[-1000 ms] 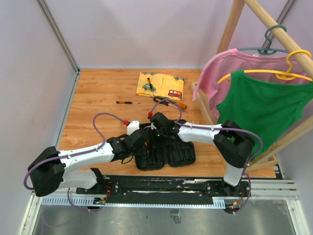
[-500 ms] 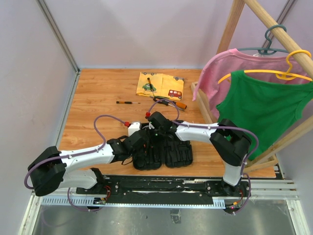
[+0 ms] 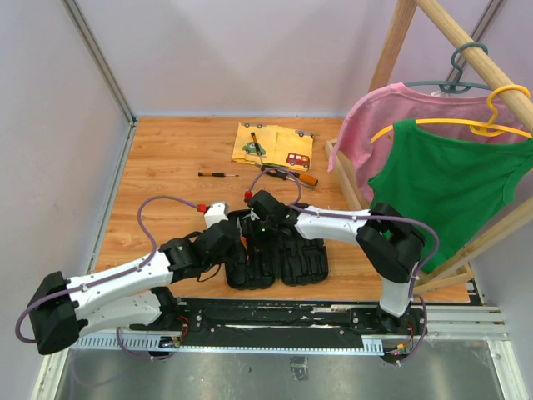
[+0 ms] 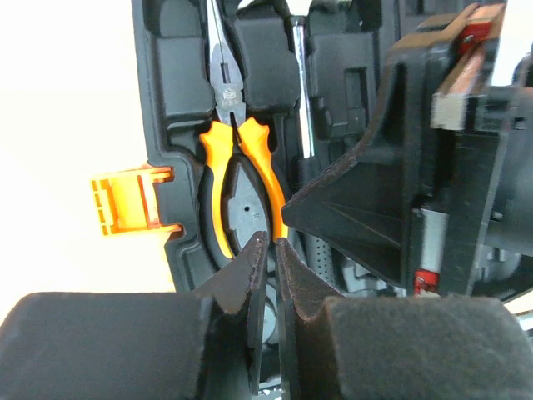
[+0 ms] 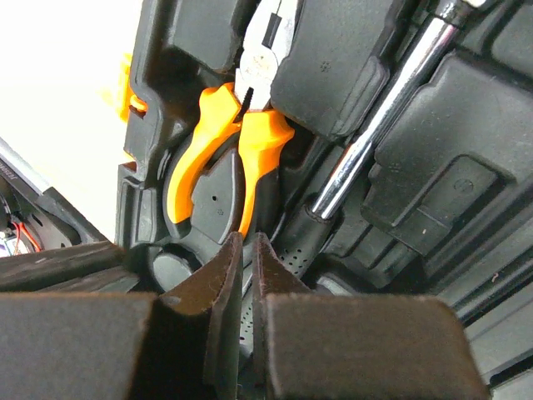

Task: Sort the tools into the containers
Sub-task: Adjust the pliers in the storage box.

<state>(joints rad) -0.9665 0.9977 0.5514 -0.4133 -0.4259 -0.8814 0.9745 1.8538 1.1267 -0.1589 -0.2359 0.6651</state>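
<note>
Left wrist: left tool [image 4: 271, 243] and right tool [image 5: 246, 239] closed, seemingly empty, over glossy orange-handled pliers [image 4: 215, 175].

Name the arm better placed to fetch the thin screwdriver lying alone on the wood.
Left, probably: the thin screwdriver lies straight beyond the left fingers, while the right fingers sit farther right. Both hold nothing.

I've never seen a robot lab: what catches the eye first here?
A white-and-black left arm and right arm meet over an open black plastic tool case near the front of the wooden table, where orange-handled pliers lie in a moulded slot. At right, a green top and a pink shirt hang from a wooden rack.
</note>
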